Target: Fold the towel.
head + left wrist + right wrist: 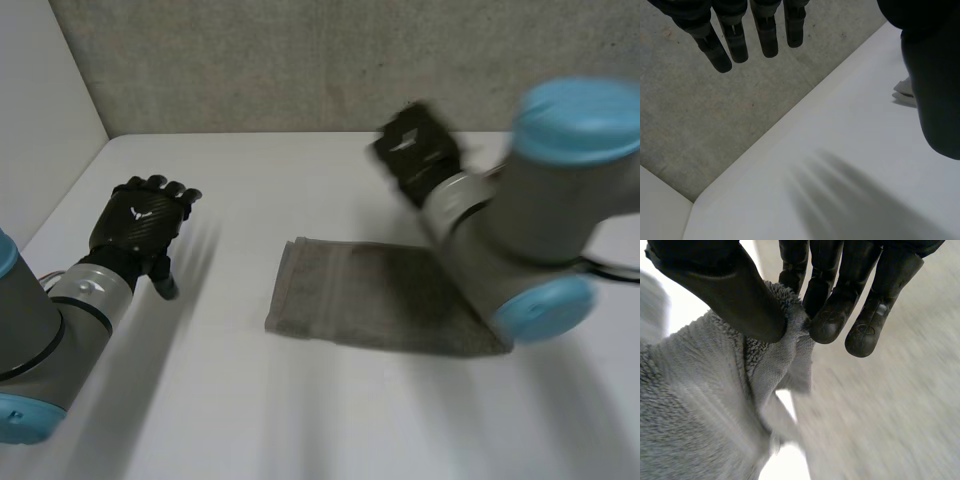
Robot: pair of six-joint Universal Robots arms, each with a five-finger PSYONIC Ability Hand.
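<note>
The towel (370,300) is pinched at an edge between thumb and fingers of the right hand (740,295) — the remainder laid on the table (300,420) below it. The left hand (140,215) is released — fingers straight, well apart from the towel.

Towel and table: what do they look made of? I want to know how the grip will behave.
The towel looks like grey terry cloth, matte and soft. Its fuzzy looped pile shows where the right hand pinches it between thumb and fingers. The table is a smooth white surface with a faint sheen, possibly laminate or painted board. The look leaves that open.
</note>
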